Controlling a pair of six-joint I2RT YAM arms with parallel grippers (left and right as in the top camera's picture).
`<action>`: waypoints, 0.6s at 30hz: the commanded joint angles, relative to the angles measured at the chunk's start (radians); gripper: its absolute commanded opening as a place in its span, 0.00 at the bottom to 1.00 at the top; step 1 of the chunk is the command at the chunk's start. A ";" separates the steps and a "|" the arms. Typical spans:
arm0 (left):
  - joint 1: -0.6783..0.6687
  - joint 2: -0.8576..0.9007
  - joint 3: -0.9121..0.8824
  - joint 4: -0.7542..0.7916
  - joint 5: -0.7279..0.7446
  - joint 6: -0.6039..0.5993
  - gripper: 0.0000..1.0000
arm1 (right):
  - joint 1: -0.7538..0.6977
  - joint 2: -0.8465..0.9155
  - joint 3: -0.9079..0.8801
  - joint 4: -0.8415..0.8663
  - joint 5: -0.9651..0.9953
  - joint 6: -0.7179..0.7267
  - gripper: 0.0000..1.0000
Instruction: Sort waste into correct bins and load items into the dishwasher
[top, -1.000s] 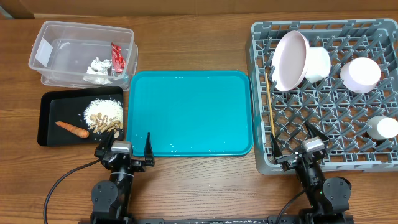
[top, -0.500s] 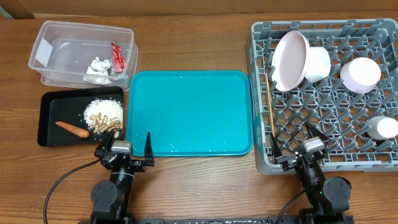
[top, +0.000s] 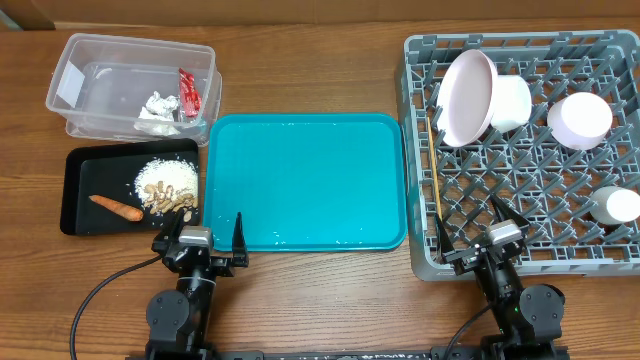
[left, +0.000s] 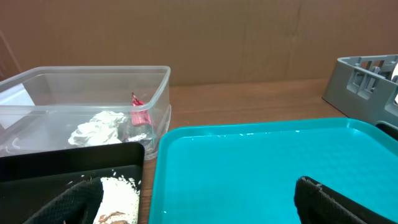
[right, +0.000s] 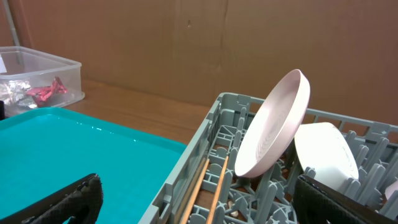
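Note:
The clear tub (top: 75, 65) at the back left holds the red wrapper (top: 187, 92), white tissues (top: 158, 105) and a foil ball I can barely make out. The black tray (top: 80, 195) holds the carrot (top: 116, 207), rice (top: 165, 178) and brown scraps (top: 175, 203). The grey rack (top: 540, 245) holds the large bowl (top: 466, 97) on edge, the smaller bowl (top: 579, 120), the cup (top: 614, 206) and the chopsticks (top: 435, 170). My left gripper (top: 200, 240) is open and empty at the front left. My right gripper (top: 478, 238) is open and empty over the rack's front edge.
The teal tray (top: 305, 180) lies in the middle between the bins and the rack; it also shows in the left wrist view (left: 261, 168) and the right wrist view (right: 74, 149). Bare wooden table (top: 330, 300) runs along the front.

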 joint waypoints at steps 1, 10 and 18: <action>0.006 -0.010 -0.005 0.001 0.015 0.019 1.00 | -0.008 -0.011 -0.011 0.005 -0.005 -0.005 1.00; 0.006 -0.010 -0.005 0.001 0.015 0.019 1.00 | -0.008 -0.011 -0.011 0.005 -0.005 -0.005 1.00; 0.006 -0.010 -0.005 0.001 0.015 0.019 1.00 | -0.008 -0.011 -0.011 0.005 -0.005 -0.005 1.00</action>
